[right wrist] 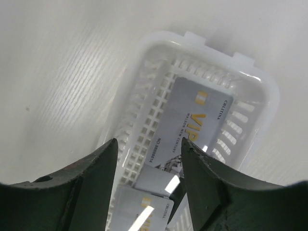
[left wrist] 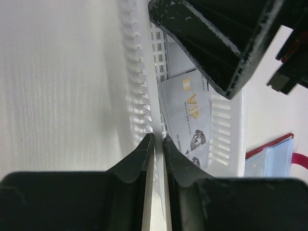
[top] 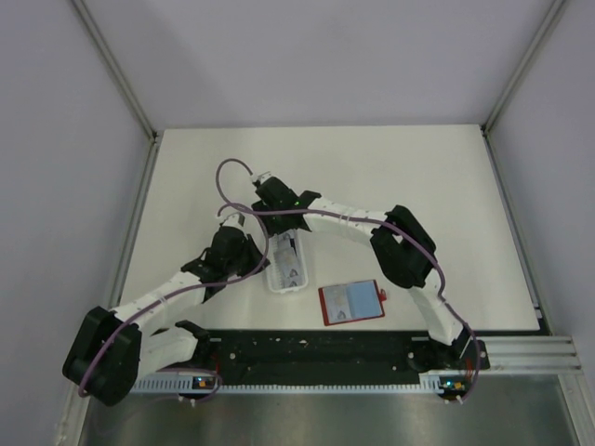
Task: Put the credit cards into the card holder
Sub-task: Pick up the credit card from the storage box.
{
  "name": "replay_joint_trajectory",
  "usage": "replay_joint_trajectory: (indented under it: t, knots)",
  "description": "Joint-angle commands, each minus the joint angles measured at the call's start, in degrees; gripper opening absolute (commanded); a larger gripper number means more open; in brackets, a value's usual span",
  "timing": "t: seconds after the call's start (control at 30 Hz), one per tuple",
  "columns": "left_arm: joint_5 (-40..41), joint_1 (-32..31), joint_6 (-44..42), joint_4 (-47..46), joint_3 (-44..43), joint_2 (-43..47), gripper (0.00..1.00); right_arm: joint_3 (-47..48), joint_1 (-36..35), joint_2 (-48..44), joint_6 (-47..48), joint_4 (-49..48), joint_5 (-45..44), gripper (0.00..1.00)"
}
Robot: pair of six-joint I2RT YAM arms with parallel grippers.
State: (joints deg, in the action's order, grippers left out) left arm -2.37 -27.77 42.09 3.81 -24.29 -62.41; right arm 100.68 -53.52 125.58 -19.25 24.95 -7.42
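1. Top view: the credit cards [top: 292, 271] lie in a white tray [top: 284, 292] on the surface [top: 418, 177]. The card holder [top: 351, 302] lies open just beside the tray.
2. Left wrist: the left end effector [left wrist: 158, 140] is nearly pressed together, pinching the tray's slotted side wall. A weak pinch could let the tray skid.
3. Right wrist: the right end effector [right wrist: 149, 168] hangs spread over the cards, holding nothing. The cards lie flat and overlapping, so one may slip or two may lift together.

Left pincer [left wrist: 158, 138] narrow, right pincer [right wrist: 149, 145] wide.
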Motion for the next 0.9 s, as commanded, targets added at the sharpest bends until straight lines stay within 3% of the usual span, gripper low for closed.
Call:
replay_joint_trajectory:
  t: [0.0, 0.77, 0.87]
  knots:
    - [-0.3, 0.2, -0.4, -1.4, 0.3, -0.2, 0.15, 4.2, -0.4, 2.2, 2.2, 0.6, -4.0, 0.56]
    - [0.2, 0.2, -0.3, -0.2, -0.8, 0.4, 0.08, 6.4, -0.4, 6.8, 2.9, 6.4, -8.4, 0.54]
    - [0.3, 0.2, -0.4, -0.1, -0.9, 0.4, 0.07, 7.0, -0.4, 7.4, 2.7, 7.5, -8.7, 0.5]
